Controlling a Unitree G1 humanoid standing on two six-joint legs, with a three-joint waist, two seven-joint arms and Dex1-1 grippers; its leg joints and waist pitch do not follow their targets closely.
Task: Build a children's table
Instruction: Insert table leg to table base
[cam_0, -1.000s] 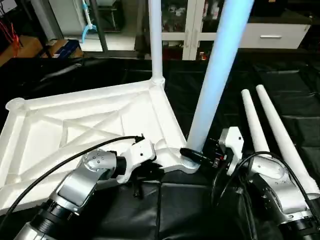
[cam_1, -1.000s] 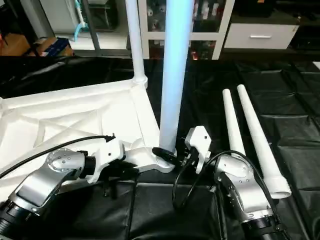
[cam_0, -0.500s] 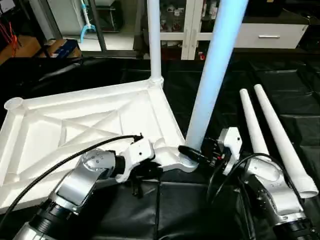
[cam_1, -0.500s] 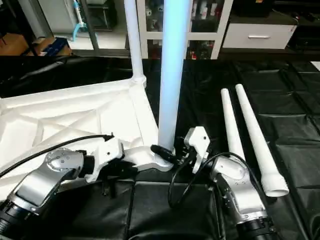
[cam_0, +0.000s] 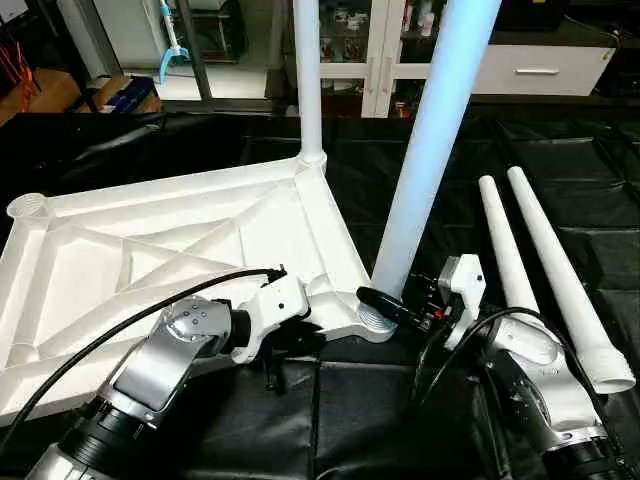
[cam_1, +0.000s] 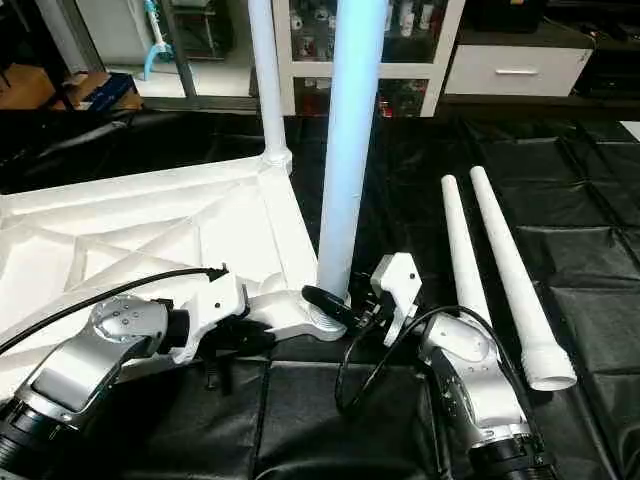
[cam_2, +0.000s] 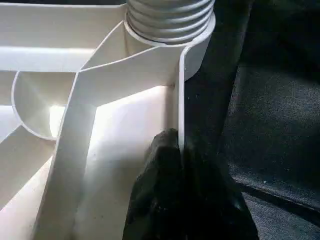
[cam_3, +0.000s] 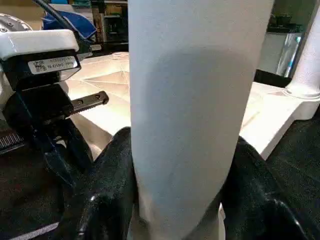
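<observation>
Tabletop (cam_0: 180, 250) upside down on black desk (cam_0: 560, 140), ribbed underside up. Far leg (cam_0: 308, 70) upright in far corner socket. Near leg (cam_0: 425, 150) standing in near corner socket (cam_0: 372, 322), leaning slightly. Right end effector (cam_0: 385, 305) grasping near leg just above socket, black fingers (cam_3: 107, 200) either side. Left end effector (cam_2: 182, 170) clenched on tabletop rim near same corner. Two loose legs (cam_0: 545, 270) side by side on desk, right of tabletop.

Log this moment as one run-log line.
left gripper: shut on tabletop rim | right gripper: shut on near leg, upright in corner socket | far leg: seated | two legs: loose on cloth
</observation>
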